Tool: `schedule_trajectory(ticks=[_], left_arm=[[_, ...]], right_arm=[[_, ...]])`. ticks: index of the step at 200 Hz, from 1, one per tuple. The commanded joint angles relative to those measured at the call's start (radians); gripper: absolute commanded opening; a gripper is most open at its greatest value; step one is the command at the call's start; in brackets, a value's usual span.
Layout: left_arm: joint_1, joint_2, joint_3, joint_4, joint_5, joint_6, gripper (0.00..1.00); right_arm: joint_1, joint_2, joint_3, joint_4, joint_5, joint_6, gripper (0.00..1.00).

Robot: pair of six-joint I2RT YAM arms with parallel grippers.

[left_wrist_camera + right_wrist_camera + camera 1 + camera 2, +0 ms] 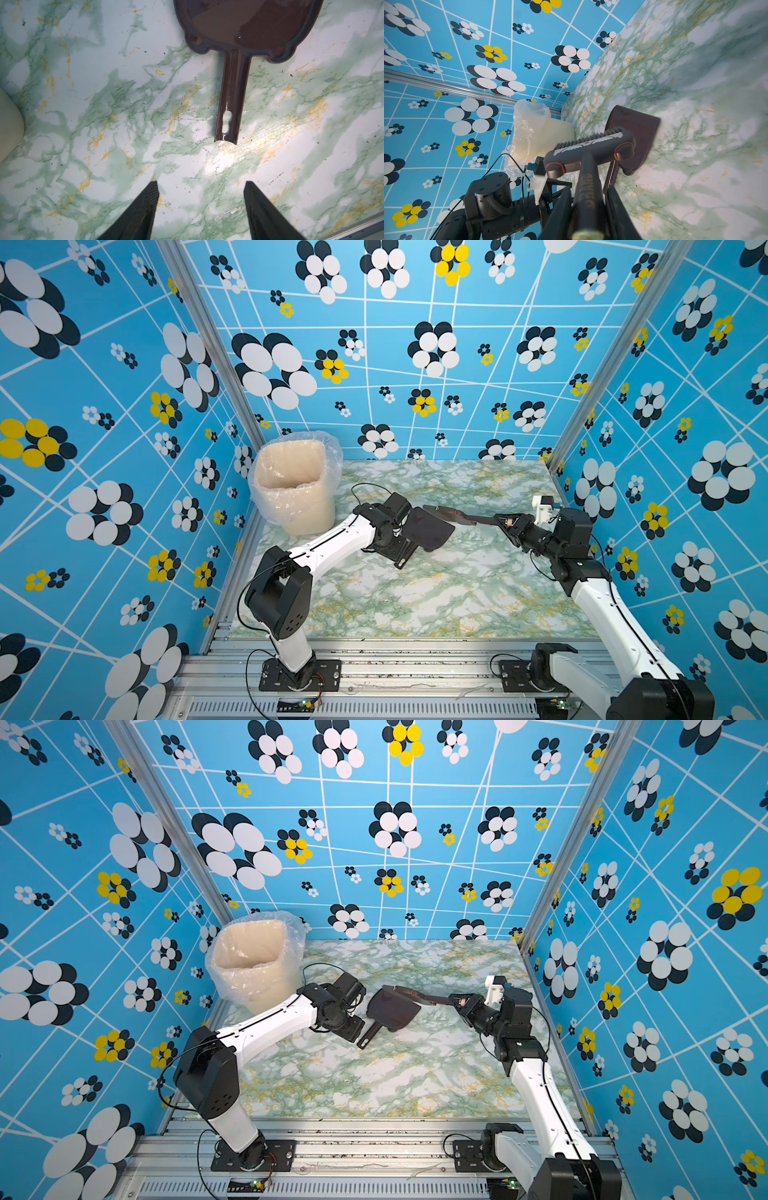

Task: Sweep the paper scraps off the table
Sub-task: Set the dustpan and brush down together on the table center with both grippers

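Brown dustpan lies near a lined beige bin, brush beside it.

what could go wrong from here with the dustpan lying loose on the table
1. The left hand stands open just short of the handle of the dustpan, so nothing holds the pan. A stroke of the brush by the right hand could shove it across the table.
2. If the left hand advances off-line, it may bump the handle and turn the pan.
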Motion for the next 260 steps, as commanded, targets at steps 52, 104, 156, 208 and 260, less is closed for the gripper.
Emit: schedule_trajectory(ticks=[52, 104, 156, 208, 260], left_arm=[[0.033, -0.127, -0.044, -0.030, -0.024, -0.021, 0.71], [0.038, -0.236, -0.050, -0.118, -0.049, -0.051, 0.70], [0.052, -0.385, -0.100, -0.118, -0.027, -0.068, 0.74], [0.061, -0.369, -0.120, -0.092, -0.009, -0.076, 0.75], [0.079, -0.382, -0.128, -0.096, -0.009, -0.071, 0.76]], right_arm=[[0.101, 0.088, 0.020, 0.123, -0.124, -0.098, 0.00], [0.231, 0.205, 0.032, 0.251, -0.120, -0.127, 0.00], [0.331, 0.370, 0.110, 0.343, -0.090, -0.167, 0.00], [0.388, 0.544, 0.121, 0.626, -0.093, -0.136, 0.00], [0.418, 0.656, 0.162, 0.647, -0.082, -0.167, 0.00]])
